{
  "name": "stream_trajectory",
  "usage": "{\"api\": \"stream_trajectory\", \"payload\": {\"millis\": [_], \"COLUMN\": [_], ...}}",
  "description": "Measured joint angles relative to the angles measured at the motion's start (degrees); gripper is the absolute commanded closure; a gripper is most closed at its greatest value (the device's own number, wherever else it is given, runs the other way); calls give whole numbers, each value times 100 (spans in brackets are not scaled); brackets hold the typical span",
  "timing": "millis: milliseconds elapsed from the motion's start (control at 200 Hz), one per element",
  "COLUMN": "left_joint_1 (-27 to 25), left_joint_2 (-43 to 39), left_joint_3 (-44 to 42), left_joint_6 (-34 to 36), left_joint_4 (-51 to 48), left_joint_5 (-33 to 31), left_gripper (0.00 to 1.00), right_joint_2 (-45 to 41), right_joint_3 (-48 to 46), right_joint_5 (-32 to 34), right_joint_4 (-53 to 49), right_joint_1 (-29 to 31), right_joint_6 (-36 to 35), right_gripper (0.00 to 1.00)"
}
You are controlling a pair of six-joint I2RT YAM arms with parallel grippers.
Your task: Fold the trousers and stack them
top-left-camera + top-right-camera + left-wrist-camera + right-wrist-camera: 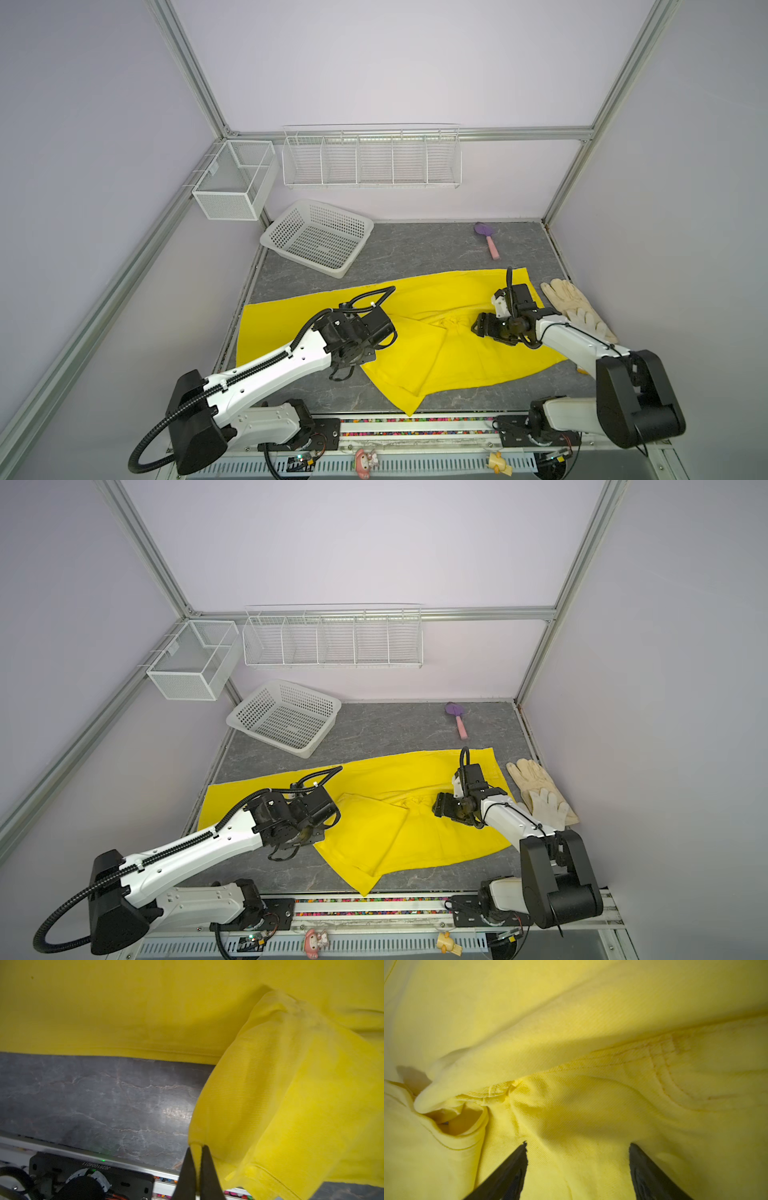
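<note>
The plain bright yellow cloth trousers [457,361] lie spread on the grey marbled tabletop [415,245]. Their long axis runs roughly from 9 to 3 o'clock, with the waist end toward 3, one leg pointing to 9 and the other bent toward 6. The black left gripper [198,1159] is pinched tight on the bent leg's edge. The black right gripper [578,1145] stands wide over the crotch seam, gripping nothing.

Left wrist view: one white printed code on the black metal base plate [52,1165] beyond the edge of the grey marbled surface [83,1095]. It stands upside down and reads roughly "J0251004011", with some characters unsure. The small tag on the white wire-mesh box [224,199] is too small to read.
</note>
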Motion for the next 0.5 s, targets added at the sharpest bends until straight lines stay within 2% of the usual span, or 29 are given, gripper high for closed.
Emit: {"api": "stream_trajectory", "payload": {"millis": [70, 195, 365, 500], "left_joint_1": [0, 0, 55, 282], "left_joint_2": [7, 66, 166, 164], "left_joint_3": [-365, -313, 382, 964], "left_joint_6": [-291, -623, -745, -686], "left_joint_4": [4, -402, -1488, -1893], "left_joint_5": [20, -188, -953, -1530], "left_gripper": [100, 100, 100, 100], "right_joint_2": [0, -2, -2, -2], "right_joint_3": [0, -2, 0, 0], "right_joint_5": [7, 9, 11, 20], "right_joint_4": [2, 2, 2, 4], "right_joint_1": [0, 0, 0, 0], "right_joint_6": [-2, -2, -2, -2], "right_gripper": [21, 21, 21, 21]}}
